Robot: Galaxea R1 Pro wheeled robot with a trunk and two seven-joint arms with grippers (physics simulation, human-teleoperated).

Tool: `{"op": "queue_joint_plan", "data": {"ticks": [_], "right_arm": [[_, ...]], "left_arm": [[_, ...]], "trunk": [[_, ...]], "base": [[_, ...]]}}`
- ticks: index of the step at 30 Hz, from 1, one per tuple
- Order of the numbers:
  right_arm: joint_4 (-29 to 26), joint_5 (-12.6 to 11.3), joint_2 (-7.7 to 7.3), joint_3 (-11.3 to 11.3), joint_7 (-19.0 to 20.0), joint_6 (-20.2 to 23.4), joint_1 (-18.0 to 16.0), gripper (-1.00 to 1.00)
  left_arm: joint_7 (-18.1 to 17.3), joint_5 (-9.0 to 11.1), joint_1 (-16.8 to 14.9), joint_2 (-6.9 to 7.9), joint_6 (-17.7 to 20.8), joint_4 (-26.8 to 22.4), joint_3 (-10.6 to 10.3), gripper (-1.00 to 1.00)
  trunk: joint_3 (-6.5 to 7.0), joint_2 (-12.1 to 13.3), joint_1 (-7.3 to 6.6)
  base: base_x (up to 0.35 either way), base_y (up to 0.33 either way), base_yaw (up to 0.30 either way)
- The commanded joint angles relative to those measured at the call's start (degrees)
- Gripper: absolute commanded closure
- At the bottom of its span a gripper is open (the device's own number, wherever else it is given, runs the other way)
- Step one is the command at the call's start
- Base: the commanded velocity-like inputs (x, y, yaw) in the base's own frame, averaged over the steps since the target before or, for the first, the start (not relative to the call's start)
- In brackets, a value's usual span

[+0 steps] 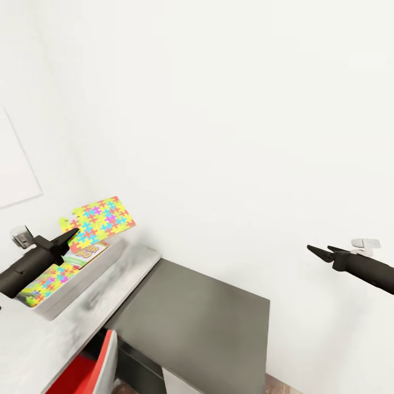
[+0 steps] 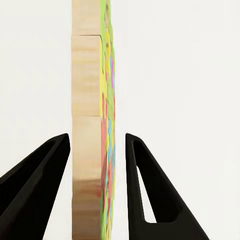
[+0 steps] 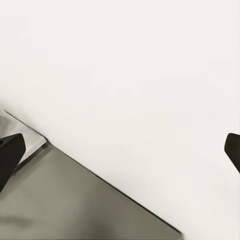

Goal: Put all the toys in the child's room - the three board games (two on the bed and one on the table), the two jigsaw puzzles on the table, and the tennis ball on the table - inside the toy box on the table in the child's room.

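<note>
A jigsaw puzzle (image 1: 101,218) hangs tilted in the air over the far end of the toy box (image 1: 68,295). My left gripper (image 1: 70,236) is shut on its near corner. In the left wrist view the puzzle (image 2: 90,100) stands edge-on between the two black fingers (image 2: 50,165) of the left gripper (image 2: 97,137). In the toy box lie a second jigsaw puzzle (image 1: 46,282) and a board game (image 1: 90,253) with a yellow-green print. My right gripper (image 1: 319,250) is open in mid-air to the right of the table's dark lower section (image 1: 202,312), holding nothing (image 3: 125,142).
The toy box sits on the table's pale grey top (image 1: 33,345), close to the white wall. A red chair (image 1: 82,375) stands under the desk edge. The dark section (image 3: 75,200) is bare, with wood floor past its right end.
</note>
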Motion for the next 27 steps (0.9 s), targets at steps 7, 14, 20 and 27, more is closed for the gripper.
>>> {"op": "queue_joint_plan", "data": {"ticks": [7, 14, 20, 27], "right_arm": [[-0.04, 0.07, 0.01, 0.02, 0.32, -0.11, -0.08, -1.0], [-0.04, 0.07, -0.01, 0.02, 0.33, -0.19, -0.08, -1.0], [-0.04, 0.07, 0.0, 0.01, 0.33, -0.19, -0.08, -1.0], [-0.04, 0.07, 0.0, 0.02, 0.33, -0.2, -0.08, -1.0]], "left_arm": [[-0.42, -0.22, -0.02, 0.19, 0.38, 0.04, 0.28, 1.0], [-0.59, -0.22, 0.2, 0.29, 0.38, 0.04, 0.3, 1.0], [-0.68, -0.22, 0.75, 0.29, 0.38, 0.04, 0.37, 1.0], [-0.54, 2.08, 1.2, 0.45, 0.45, 0.04, 2.01, 1.0]], "trunk": [[-0.13, -0.13, 0.04], [-0.13, -0.13, 0.04], [-0.13, -0.13, 0.04], [-0.13, -0.13, 0.04]], "base": [[0.065, 0.29, 0.0], [0.245, 0.211, 0.0], [0.066, 0.048, 0.0], [-0.011, 0.078, 0.0]]}}
